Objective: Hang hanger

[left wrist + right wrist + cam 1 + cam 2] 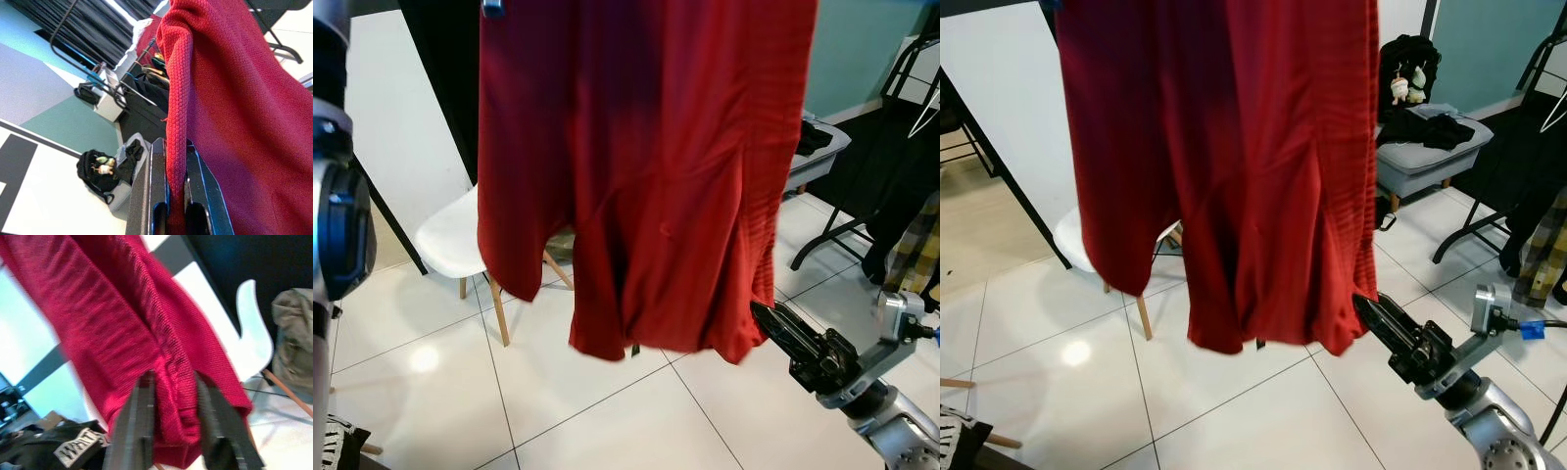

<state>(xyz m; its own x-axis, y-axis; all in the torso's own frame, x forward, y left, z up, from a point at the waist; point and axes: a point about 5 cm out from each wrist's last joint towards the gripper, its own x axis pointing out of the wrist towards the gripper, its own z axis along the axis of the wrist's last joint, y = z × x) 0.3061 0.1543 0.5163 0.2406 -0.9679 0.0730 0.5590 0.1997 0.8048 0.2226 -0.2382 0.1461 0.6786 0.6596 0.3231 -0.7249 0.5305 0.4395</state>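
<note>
White floor tiles (607, 411) lie under a hanging red garment (636, 176). Left gripper (176, 196) pinches its knit fold; right gripper (173, 396), fingers parted, straddles the hem.

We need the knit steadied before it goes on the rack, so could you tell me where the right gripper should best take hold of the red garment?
Probably the lower right hem corner of the red garment. It sits between the right gripper's parted fingers, which point up at it from below right. The left gripper is pinched on a folded edge.
</note>
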